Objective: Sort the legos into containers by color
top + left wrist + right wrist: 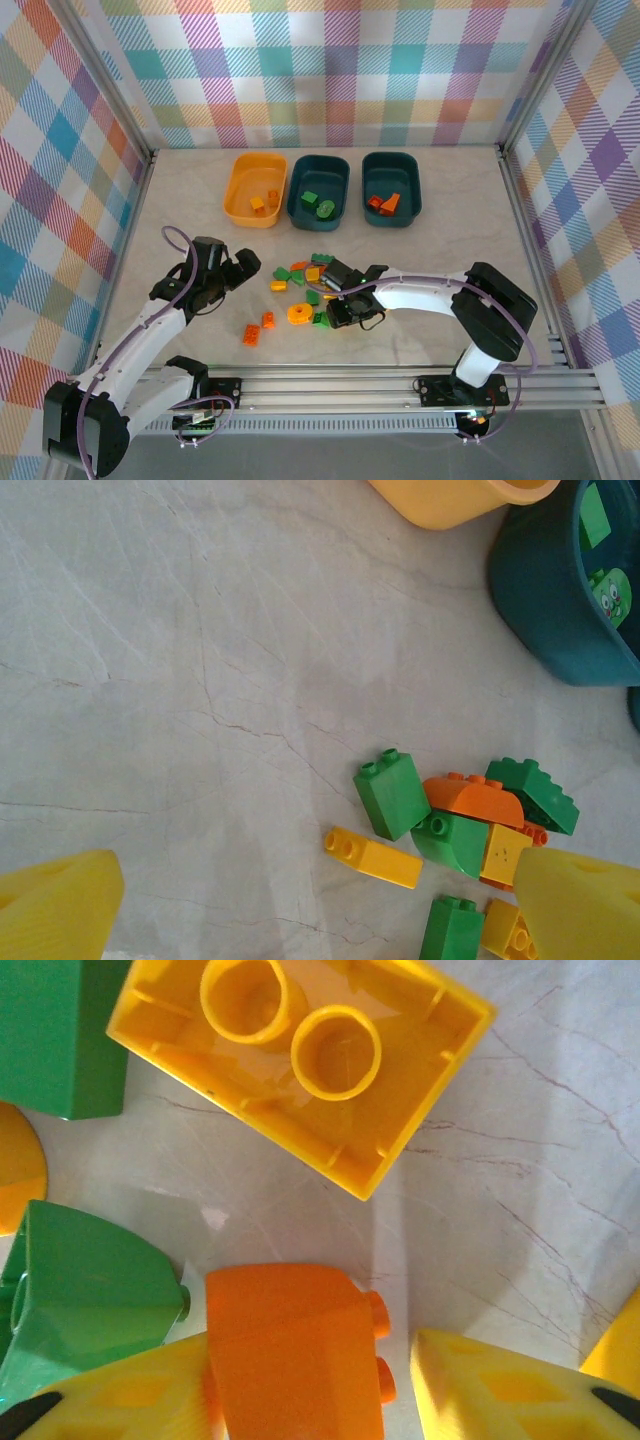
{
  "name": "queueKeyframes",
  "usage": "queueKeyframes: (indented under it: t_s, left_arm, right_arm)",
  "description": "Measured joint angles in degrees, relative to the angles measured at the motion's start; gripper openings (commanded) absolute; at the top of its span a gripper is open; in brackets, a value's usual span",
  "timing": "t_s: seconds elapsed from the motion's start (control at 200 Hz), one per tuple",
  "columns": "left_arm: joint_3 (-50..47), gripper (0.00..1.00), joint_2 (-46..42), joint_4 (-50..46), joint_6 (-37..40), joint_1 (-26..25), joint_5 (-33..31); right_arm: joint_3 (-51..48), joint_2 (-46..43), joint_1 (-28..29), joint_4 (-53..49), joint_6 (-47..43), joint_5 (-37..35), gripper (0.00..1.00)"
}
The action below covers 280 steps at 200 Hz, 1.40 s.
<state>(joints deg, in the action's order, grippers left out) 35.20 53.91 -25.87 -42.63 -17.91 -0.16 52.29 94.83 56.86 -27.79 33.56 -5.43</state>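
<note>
The loose legos (305, 285) lie in a pile mid-table. At the back stand the yellow-orange tub (255, 188), a teal tub (318, 190) holding green pieces, and a teal tub (390, 187) holding orange ones. My right gripper (305, 1360) is open low over the pile, straddling an orange brick (290, 1350); one finger touches the brick and a small gap remains at the other. My left gripper (315, 920) hangs wide open left of the pile, above a yellow brick (372, 857) and a green brick (392, 793).
Two orange bricks (258, 328) and a round yellow piece (298, 314) lie toward the near edge. An upturned yellow brick (300, 1060) and green bricks (85, 1290) crowd the right fingers. Checked walls enclose the table on three sides. The yellow tub (450, 500) and a teal tub (560, 590) are beyond the left gripper.
</note>
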Motion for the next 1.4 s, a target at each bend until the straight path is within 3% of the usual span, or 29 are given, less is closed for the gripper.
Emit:
queueKeyframes:
  t_s: [0.26,0.575,0.715,0.825,0.99,1.13,1.325,1.4]
  left_arm:
    - [0.0,1.00,0.1,0.1,0.0,0.0,0.0]
    - [0.0,0.98,0.7,0.2,0.0,0.0,0.1]
    - [-0.2,0.97,0.9,1.8,-1.1,-0.8,1.4]
    - [-1.3,0.99,2.2,7.7,-2.5,-4.9,4.4]
    - [-1.3,0.99,8.9,14.7,-3.3,-12.7,8.2]
    - [-1.3,1.00,10.1,16.0,-3.2,-14.8,8.4]
    - [-0.2,1.00,10.3,15.9,-2.5,-14.9,7.6]
    - [0.4,1.00,11.0,15.7,-2.1,-14.9,7.3]
  right_arm:
    - [0.0,0.0,0.0,1.8,-0.6,-0.1,0.29]
    - [0.6,-7.3,-1.5,1.7,-2.7,-3.4,0.25]
    - [4.2,-8.9,-8.0,1.7,-5.7,-4.6,0.25]
    - [8.8,-8.0,-16.6,2.4,-8.4,-4.5,0.26]
    - [22.9,2.5,-31.1,2.9,-12.1,-2.9,0.24]
    - [36.0,15.6,-39.3,1.1,-14.1,-0.8,0.28]
    - [51.3,29.4,-43.3,-5.4,-16.2,0.8,0.38]
    - [55.3,31.7,-43.2,-8.2,-17.0,1.2,0.53]
